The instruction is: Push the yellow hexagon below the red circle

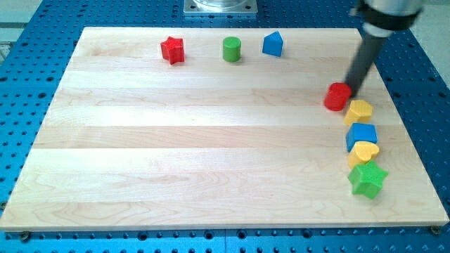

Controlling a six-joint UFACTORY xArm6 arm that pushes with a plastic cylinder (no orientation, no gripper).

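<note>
- The upper part of the arm is cut off by the view's top edge; only a grey collar and the dark rod are seen, at the view's top right.
- My tip (349,93) comes down just at the right side of the red circle (337,97). It seems to touch the block, but the contact itself is hard to make out.
- This arm has no fingers, so there is nothing spread, pressed together or pinching; the rod is straight, dark and smooth, and it holds nothing.
- The yellow hexagon (359,111) lies just below and a little to the right of the red circle, very near to it; if the two touch, I cannot tell.
- Below the hexagon stands a column of blocks, close together: a blue block (361,135) of square-like shape, then a yellow heart (363,152) partly overlapping it in the view, then a green star (368,179) at the bottom.
- Near the view's top there is a row, well apart from the tip: a red star (172,50), a green cylinder (232,49) and a blue block with a pointed top (273,44).
- The table (176,154) is of pale wood planks with visible grain; it rests on a blue perforated base (28,98).
- A grey metal mount (221,7) is cut off at the view's top centre.
</note>
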